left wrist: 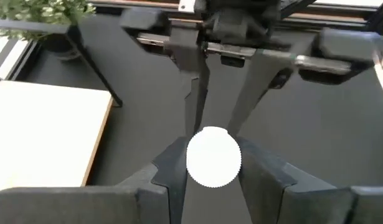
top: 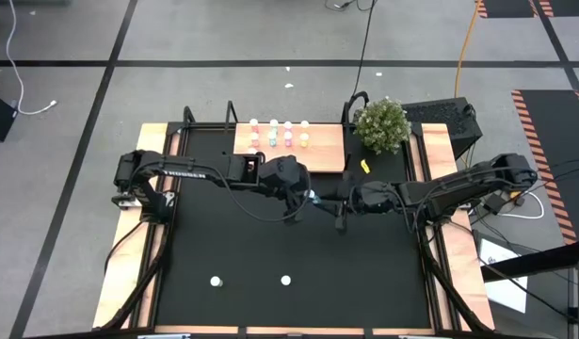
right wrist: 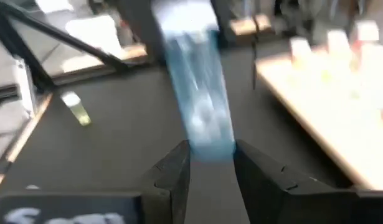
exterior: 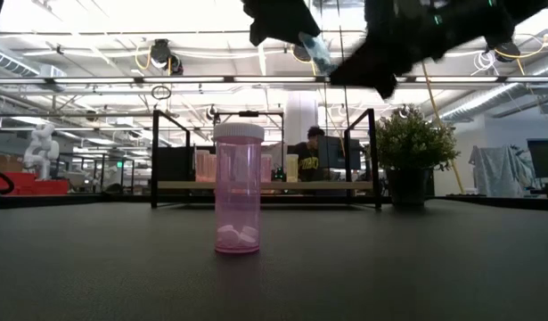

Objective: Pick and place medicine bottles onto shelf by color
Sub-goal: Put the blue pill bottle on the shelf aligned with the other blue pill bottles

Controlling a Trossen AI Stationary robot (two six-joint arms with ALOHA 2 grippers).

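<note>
Above mid-tabletop, your left gripper (top: 303, 196) and right gripper (top: 329, 200) both clamp one teal bottle (exterior: 314, 52), shelf (top: 322, 151) just behind.

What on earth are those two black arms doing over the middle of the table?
They appear to be passing a small teal-blue medicine bottle between them above the black mat. The left gripper grips its white-capped end, and the right gripper has its jaws around the other end. Behind them, several bottles already stand on the light-wood shelf, beside a potted plant. Two more bottles wait near the front of the mat, one of them pink.
</note>
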